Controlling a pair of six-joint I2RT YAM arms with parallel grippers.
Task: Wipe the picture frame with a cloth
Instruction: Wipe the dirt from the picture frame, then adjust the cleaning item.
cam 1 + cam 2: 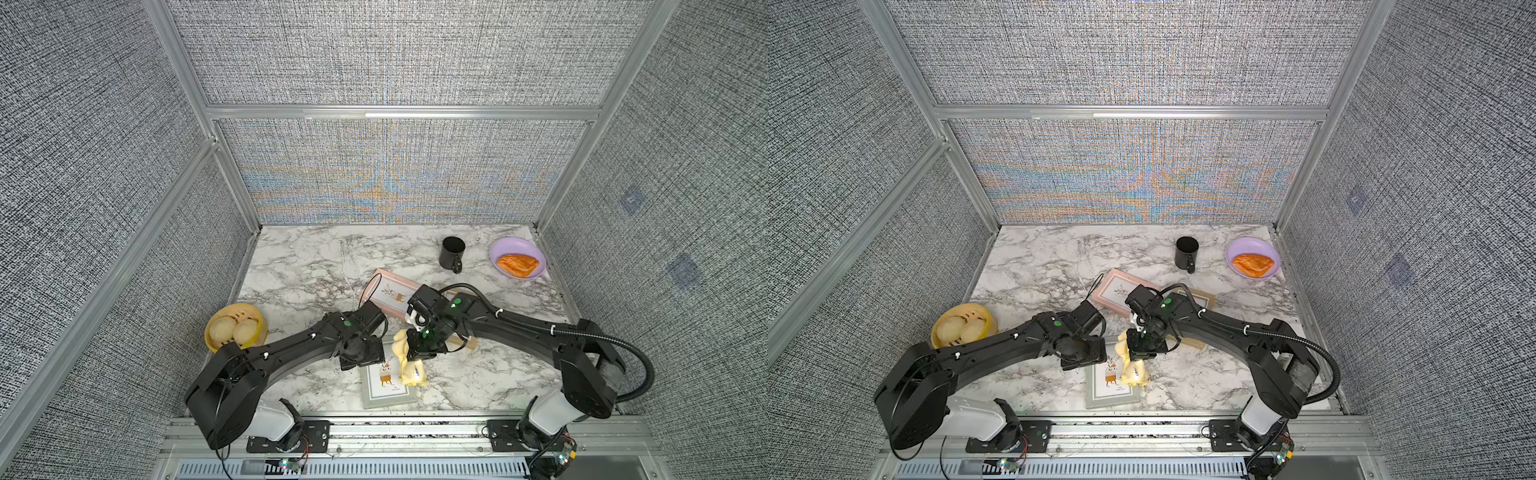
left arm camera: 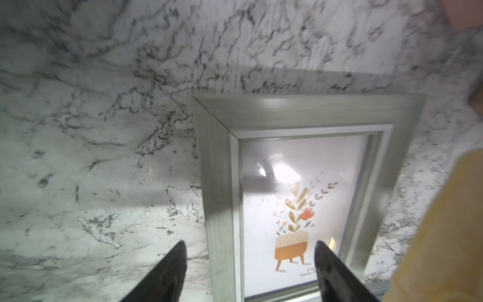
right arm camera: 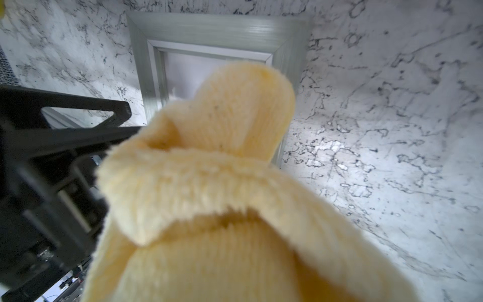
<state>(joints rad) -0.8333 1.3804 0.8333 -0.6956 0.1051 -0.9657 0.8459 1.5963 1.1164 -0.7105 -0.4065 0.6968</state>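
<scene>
Marble tabletop (image 1: 311, 270); pale-yellow cloth (image 1: 411, 372) in right pincer (image 1: 417, 354), over grey frame (image 1: 384, 395)

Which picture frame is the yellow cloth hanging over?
The grey frame, the frontmost one: the cloth hangs over it. The pink frame and the brown frame lie farther back.

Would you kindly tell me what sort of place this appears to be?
Most likely a robot test booth rather than a home: grey fabric wall panels in aluminium framing enclose a marble-look tabletop, and the left arm and right arm are bolted to a rail at its front.
</scene>
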